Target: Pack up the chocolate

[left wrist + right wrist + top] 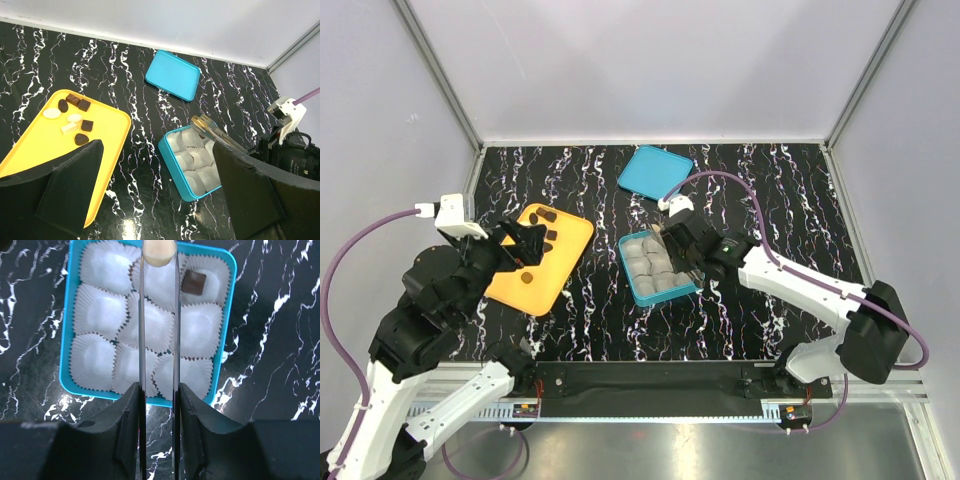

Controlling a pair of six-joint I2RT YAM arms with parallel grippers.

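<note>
**Right gripper [159,390] over the box [65,355]: packing is hardly begun**

Closest to the lens, thin metal tongs [141,340] are clamped between the narrowed fingers of the right gripper. A pale chocolate [159,254] is pinched at their tip, over the middle cup of the far row. Whether it touches the paper cannot be told. Only one dark chocolate [193,281] is seen seated, in a far corner cup. The other paper cups [97,315] look empty, so the task is judged to be at its early part.

Several more pieces [75,118], dark and pale, are lying on the yellow tray [107,130]. The left gripper [160,165] is held above it with fingers spread wide and nothing between them. The lid [173,75] is laid apart, behind the box, so closing is not yet done.

Bare table [590,320] is seen between tray and box. The box walls are low, but the cups are pressed tightly together, so little room is given to the tong tips.
</note>
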